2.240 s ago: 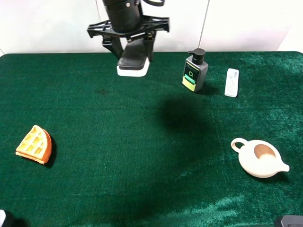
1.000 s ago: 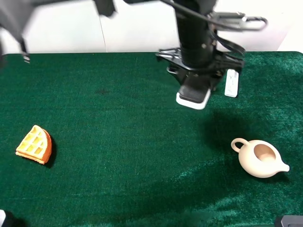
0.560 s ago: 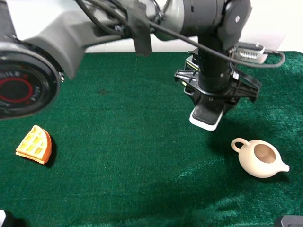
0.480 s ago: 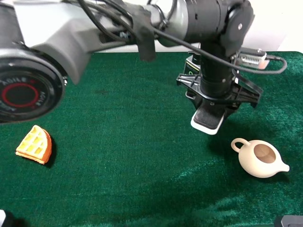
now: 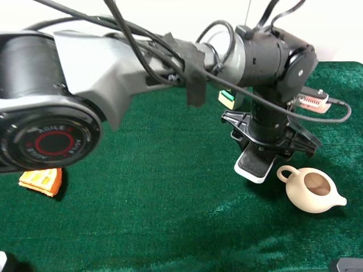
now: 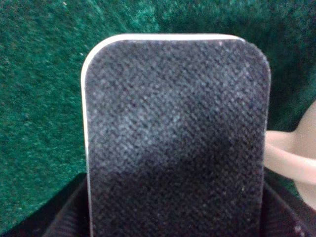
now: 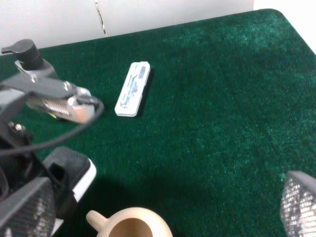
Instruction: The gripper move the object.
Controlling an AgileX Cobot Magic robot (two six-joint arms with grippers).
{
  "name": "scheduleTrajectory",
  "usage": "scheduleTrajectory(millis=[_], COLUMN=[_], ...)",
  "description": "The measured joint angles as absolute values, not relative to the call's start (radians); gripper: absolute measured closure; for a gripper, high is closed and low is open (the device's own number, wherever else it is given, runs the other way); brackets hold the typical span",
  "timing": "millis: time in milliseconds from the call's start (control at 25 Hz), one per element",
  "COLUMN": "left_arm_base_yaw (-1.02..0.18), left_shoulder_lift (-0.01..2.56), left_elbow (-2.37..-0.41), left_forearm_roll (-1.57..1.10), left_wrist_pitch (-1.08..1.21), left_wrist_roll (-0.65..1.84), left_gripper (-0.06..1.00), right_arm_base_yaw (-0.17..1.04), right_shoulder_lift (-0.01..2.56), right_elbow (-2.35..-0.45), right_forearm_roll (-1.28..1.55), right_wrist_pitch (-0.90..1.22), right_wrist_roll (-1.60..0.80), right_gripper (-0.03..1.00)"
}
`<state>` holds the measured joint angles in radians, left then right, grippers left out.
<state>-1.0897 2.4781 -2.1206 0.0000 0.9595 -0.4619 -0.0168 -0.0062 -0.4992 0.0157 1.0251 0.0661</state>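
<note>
My left gripper (image 5: 262, 152), a black claw on a thick grey-and-black arm, reaches across to the right side and is shut on the object (image 5: 253, 165). The object is a flat block with a black felt top and a white base. It hangs tilted, low over the green cloth, just left of the teapot's handle. The left wrist view is filled by its black top (image 6: 175, 133). It also shows in the right wrist view (image 7: 74, 170). My right gripper (image 7: 163, 197) is open and empty, with its mesh pads (image 7: 27, 205) wide apart.
A cream teapot (image 5: 313, 191) stands right of the block; its handle (image 6: 291, 159) shows in the left wrist view. A waffle piece (image 5: 41, 178) lies at the left. The dark pump bottle (image 5: 227, 99) and the white test strip (image 7: 132, 89) stand at the back right.
My left arm has carried the block from the back of the table to the right and forward. It is now lower and beside the teapot. The arm now hides the test strip.
</note>
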Motion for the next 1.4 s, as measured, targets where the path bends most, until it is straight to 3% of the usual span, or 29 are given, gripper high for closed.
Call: scheduleTrajectory(millis=[1160, 1240, 1400], left_arm_base_yaw=[-1.095, -1.095, -1.095], left_shoulder_lift=[2.521, 2.521, 2.521], left_elbow=[-2.121, -2.121, -2.121], left_forearm_roll=[0.017, 0.017, 0.017], left_wrist_pitch=[1.012, 1.012, 1.008], left_wrist_roll=[-0.452, -0.452, -0.45], left_gripper=[0.3, 0.27, 0.1], right_arm_base_yaw=[-0.017, -0.017, -0.017], right_shoulder_lift=[-0.006, -0.006, -0.006], right_elbow=[-0.499, -0.499, -0.499], right_forearm_roll=[0.018, 0.018, 0.018], right_wrist_pitch=[1.025, 1.025, 1.025], right_wrist_roll=[0.066, 0.066, 0.066], right_gripper=[0.27, 0.27, 0.27])
